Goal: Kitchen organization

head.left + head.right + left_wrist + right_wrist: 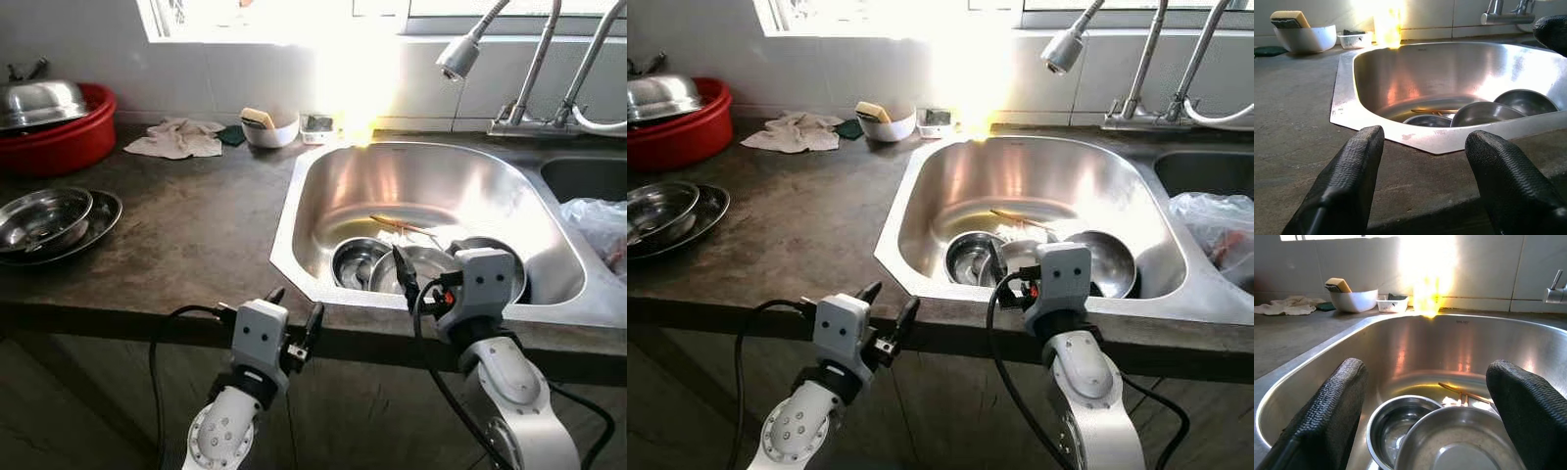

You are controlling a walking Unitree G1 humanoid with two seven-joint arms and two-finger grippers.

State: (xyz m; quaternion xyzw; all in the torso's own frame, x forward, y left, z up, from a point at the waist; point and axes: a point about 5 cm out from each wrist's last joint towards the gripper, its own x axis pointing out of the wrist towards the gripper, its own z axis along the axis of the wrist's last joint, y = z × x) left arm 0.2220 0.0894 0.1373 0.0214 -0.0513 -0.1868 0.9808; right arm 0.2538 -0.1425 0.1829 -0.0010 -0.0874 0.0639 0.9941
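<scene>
While both end effectors gape empty, chopsticks (404, 226) lie crosswise behind the sink's bowls (358, 262).

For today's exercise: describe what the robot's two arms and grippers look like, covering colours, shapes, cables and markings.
Both arms are silver with rounded joint housings. Each ends in a boxy pale grey wrist block with two small dark dots on its face. The left gripper and right gripper each have two long black fingers with a finely ribbed, textured surface. Black cables loop from each wrist; the right wrist shows a small red part.
</scene>
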